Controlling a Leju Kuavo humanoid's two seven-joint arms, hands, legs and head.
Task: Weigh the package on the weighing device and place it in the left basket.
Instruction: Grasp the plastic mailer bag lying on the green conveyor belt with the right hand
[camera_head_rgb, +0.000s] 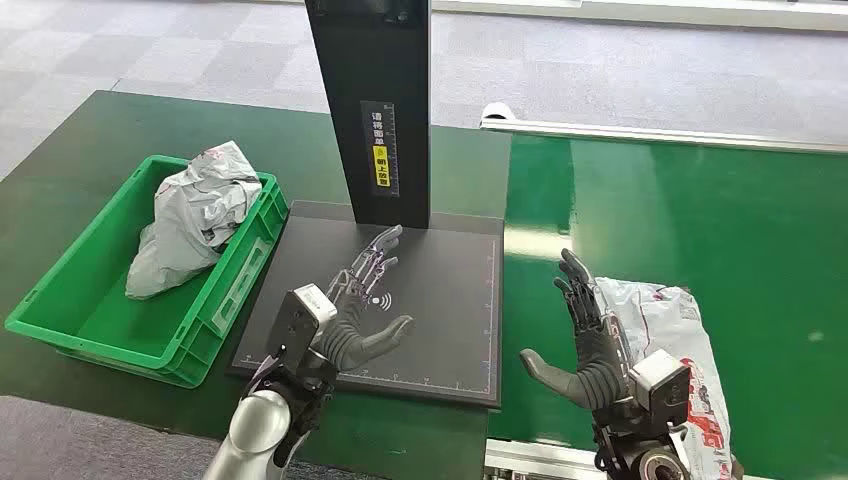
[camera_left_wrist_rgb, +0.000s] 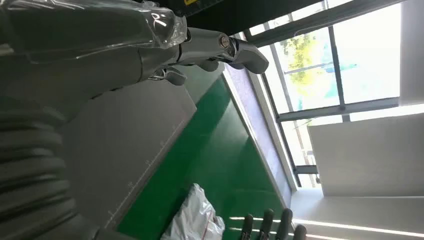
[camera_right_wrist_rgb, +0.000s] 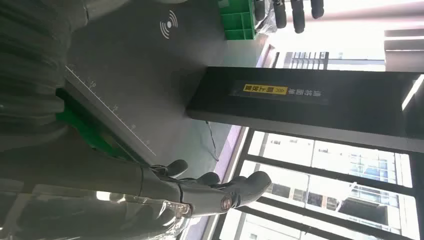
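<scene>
Both hands hovering empty, fingers apart.
Left hand (camera_head_rgb: 352, 325) is hanging over the scale (camera_head_rgb: 440, 300); the package (camera_head_rgb: 680, 350) is lying just right of the right hand's (camera_head_rgb: 590, 345) fingers; the basket (camera_head_rgb: 100, 310) is sitting left.

I see a crinkled glossy plastic package (camera_head_rgb: 672, 345) lower right, a matt black scale plate (camera_head_rgb: 440, 300), and a shiny moulded plastic basket (camera_head_rgb: 70, 310).

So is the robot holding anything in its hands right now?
No, nothing. The left hand hangs open over the weighing device, and the right hand is open beside the package on the conveyor.
</scene>
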